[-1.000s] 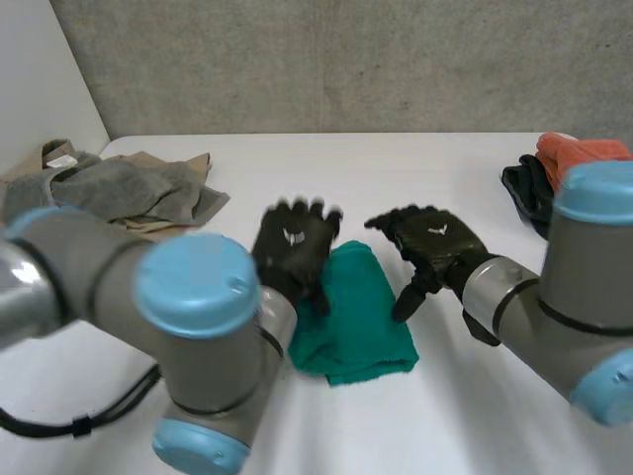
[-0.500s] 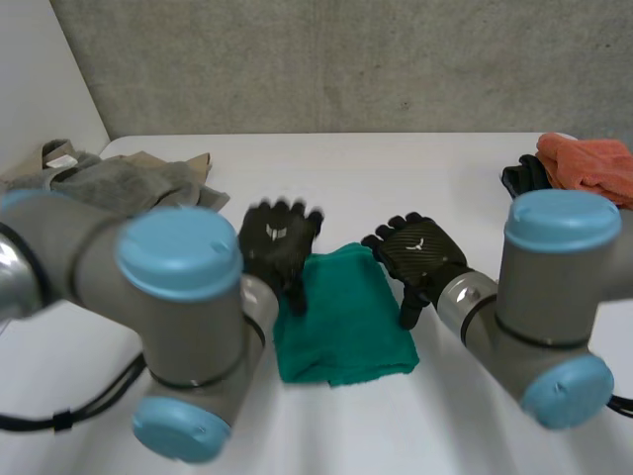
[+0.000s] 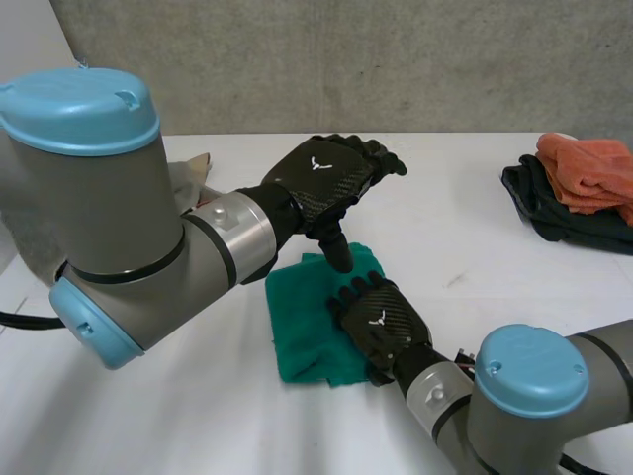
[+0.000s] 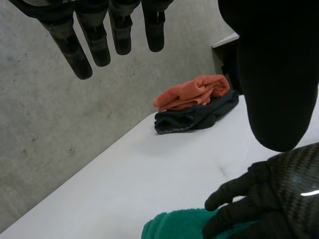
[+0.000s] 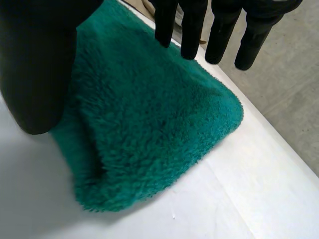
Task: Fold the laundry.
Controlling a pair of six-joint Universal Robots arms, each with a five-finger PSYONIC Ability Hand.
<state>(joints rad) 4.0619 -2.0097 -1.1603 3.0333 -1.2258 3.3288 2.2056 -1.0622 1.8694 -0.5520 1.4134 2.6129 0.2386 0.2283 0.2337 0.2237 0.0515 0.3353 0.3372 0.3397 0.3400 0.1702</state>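
A folded green towel (image 3: 302,322) lies on the white table (image 3: 465,218) in front of me. My right hand (image 3: 381,322) rests flat on the towel's near right part with straight fingers (image 5: 192,25) and holds nothing. The right wrist view has the fluffy green towel (image 5: 144,124) under its palm, one rounded corner beyond the fingertips. My left hand (image 3: 321,183) hovers open above the towel's far edge, fingers stretched out and thumb pointing down. In the left wrist view the straight fingers (image 4: 92,45) hang in the air, with the right hand (image 4: 279,194) and a bit of green towel (image 4: 174,226) below.
An orange cloth on a dark one (image 3: 579,188) is piled at the table's far right edge, also in the left wrist view as the orange and dark pile (image 4: 194,104). A beige cloth (image 3: 193,168) peeks out behind my left arm. A grey wall backs the table.
My left hand has lifted off the towel's left side and swung up and to the right. My right hand has come from the towel's right edge down onto its near right part.
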